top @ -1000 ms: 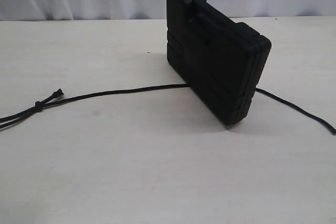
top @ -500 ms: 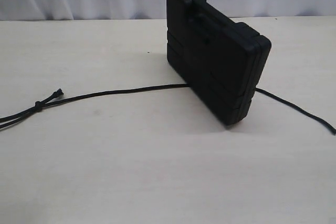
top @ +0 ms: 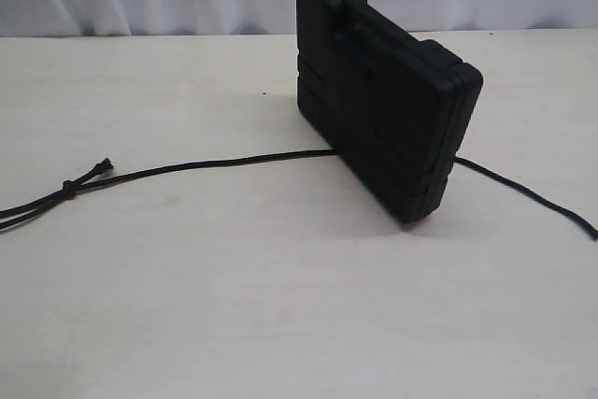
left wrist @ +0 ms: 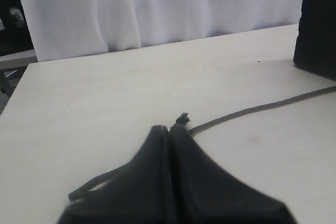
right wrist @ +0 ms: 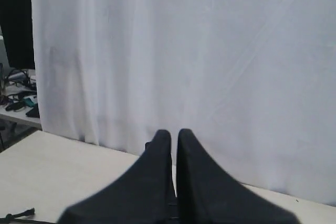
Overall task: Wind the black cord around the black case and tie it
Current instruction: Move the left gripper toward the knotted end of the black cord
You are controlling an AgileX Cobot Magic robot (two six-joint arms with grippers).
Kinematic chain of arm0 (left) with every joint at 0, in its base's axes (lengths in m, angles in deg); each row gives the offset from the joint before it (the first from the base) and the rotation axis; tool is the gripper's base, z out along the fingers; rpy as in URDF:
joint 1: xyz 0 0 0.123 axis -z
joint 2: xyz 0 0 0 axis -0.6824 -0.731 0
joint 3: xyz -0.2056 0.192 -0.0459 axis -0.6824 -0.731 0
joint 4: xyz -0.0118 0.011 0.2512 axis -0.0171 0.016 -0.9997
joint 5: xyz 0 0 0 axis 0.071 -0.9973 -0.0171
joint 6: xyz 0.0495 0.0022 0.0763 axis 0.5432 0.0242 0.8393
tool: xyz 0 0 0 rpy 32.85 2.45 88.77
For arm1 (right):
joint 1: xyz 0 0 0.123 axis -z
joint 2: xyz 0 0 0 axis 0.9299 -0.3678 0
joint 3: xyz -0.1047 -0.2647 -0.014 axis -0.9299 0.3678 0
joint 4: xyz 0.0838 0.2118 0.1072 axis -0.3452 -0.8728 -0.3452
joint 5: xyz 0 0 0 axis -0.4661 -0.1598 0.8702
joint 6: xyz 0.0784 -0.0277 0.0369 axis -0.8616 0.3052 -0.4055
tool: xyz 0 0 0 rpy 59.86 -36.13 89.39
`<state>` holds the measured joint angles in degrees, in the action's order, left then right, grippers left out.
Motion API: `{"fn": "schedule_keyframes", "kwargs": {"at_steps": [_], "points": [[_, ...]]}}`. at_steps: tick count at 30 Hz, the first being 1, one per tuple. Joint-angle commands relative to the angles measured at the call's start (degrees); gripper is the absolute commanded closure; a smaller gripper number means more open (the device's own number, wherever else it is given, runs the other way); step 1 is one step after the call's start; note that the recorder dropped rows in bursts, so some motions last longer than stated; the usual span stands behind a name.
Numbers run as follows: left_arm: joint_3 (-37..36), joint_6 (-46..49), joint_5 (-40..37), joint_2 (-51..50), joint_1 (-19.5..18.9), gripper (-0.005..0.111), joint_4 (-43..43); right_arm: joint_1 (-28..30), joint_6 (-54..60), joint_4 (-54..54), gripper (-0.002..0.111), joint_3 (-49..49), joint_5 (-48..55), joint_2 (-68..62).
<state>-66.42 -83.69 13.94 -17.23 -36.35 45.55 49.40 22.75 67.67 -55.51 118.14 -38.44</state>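
black case (top: 388, 105) upright; black cord (top: 215, 163) crosswise

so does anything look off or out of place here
Nothing is spilled or broken. The black case stands on its edge rather than flat, and the black cord just trails out from either side of it across the table, not wrapped. Its short end past the knot is frayed.

Matte black left fingers (left wrist: 149, 182), smooth, tapering to rounded tips, right fingers (right wrist: 202, 182) the same 2 wedges
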Motion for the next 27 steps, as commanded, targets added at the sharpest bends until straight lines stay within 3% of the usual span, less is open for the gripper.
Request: {"fn": "schedule_keyframes", "kwargs": {"at_steps": [1, 7, 16, 23, 27], "points": [[-0.18, 0.3, 0.38, 0.17, -0.05, 0.107, -1.61, 0.3, 0.36, -0.57, 0.104, 4.27, -0.92, 9.69], [-0.18, 0.3, 2.08, 0.17, -0.05, 0.107, -3.31, 0.3, 0.26, -0.55, 0.104, 7.83, -0.12, 19.12], [-0.18, -0.55, 27.16, 0.17, -0.05, 0.107, 13.45, 0.3, 0.26, -0.55, 0.104, 10.74, 2.16, 25.51], [-0.18, -19.67, 35.98, 0.17, -0.05, 0.107, 15.72, 0.3, 0.15, -1.48, 0.104, 11.13, 4.94, 25.79], [2.88, -22.48, 36.56, 0.17, -0.05, 0.107, 15.5, 0.3, 0.15, -2.21, 0.104, 11.13, 6.17, 25.79]]}}
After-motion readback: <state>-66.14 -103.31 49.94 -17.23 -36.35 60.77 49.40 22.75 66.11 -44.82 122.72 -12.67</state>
